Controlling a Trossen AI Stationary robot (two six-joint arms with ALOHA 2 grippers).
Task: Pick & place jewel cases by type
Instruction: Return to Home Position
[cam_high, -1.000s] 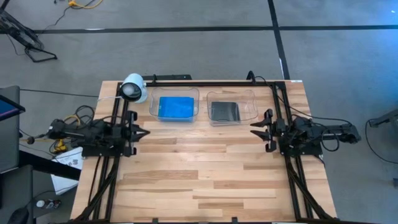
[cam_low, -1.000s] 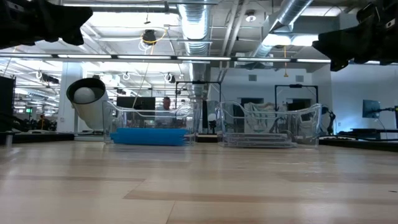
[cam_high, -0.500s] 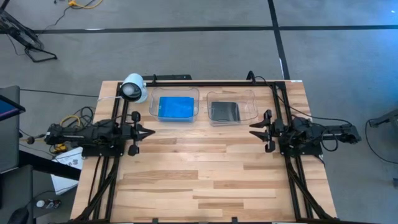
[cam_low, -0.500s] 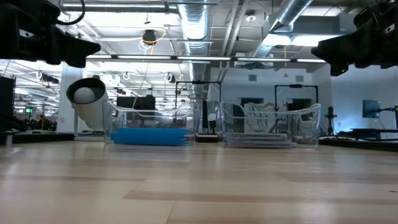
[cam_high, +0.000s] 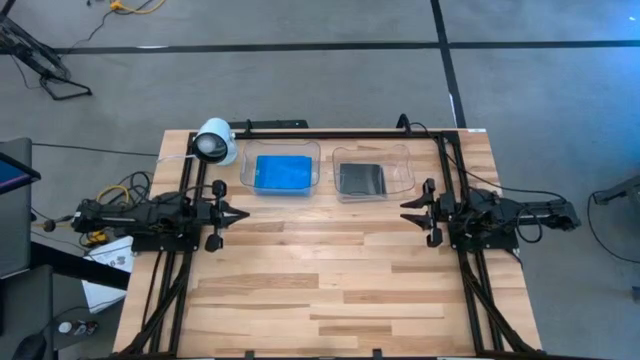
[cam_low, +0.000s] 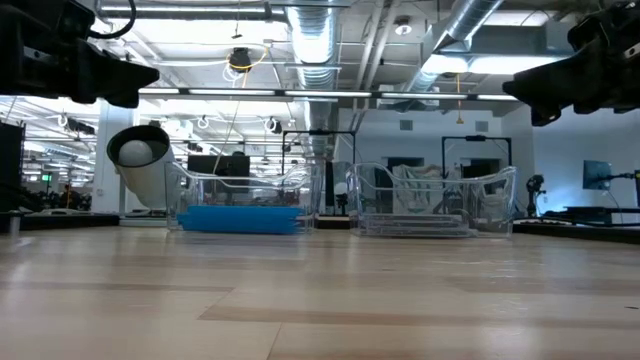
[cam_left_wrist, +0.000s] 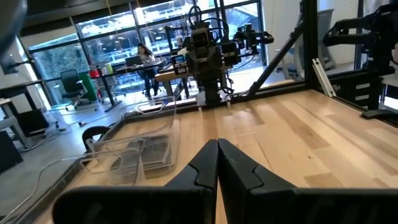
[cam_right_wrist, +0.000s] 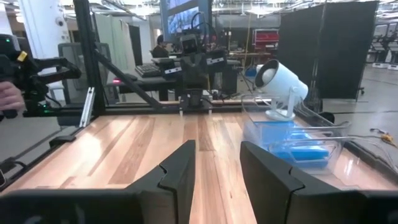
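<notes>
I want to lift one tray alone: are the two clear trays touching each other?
Apart. The high view shows a strip of bare table between the blue-case tray and the dark-case tray; the low view shows the gap too.

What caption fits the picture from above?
Blue jewel cases in left tray, dark jewel cases in right tray; left gripper shut, right gripper open.

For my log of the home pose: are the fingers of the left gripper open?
No, in the left wrist view the left gripper has its two fingers pressed together with no gap between them.
</notes>
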